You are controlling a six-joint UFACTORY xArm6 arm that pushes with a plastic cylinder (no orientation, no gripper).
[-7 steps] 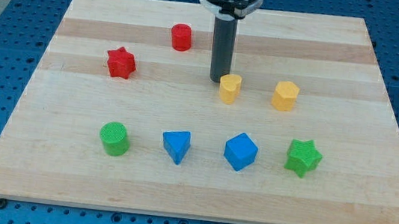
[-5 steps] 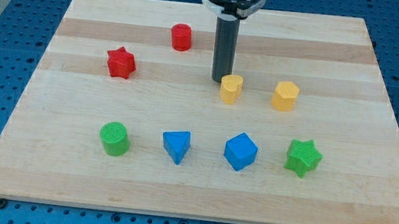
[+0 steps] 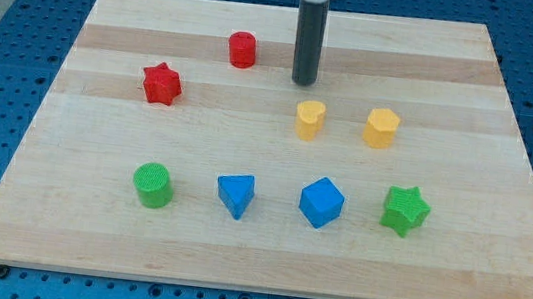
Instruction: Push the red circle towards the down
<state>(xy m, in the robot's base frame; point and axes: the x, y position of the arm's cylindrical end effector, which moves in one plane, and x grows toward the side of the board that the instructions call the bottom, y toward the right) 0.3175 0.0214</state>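
The red circle is a short red cylinder near the view's top, left of centre on the wooden board. My tip is at the end of the dark rod. It stands to the right of the red circle and slightly lower in the view, apart from it. It is also above the left yellow block, with a clear gap between them.
A red star lies left of and below the red circle. A second yellow block sits to the right. Along the lower row are a green cylinder, a blue triangle, a blue cube and a green star.
My tip has moved towards the view's top and slightly right, away from the left yellow block it stood beside. That block has moved slightly right; no other block has moved.
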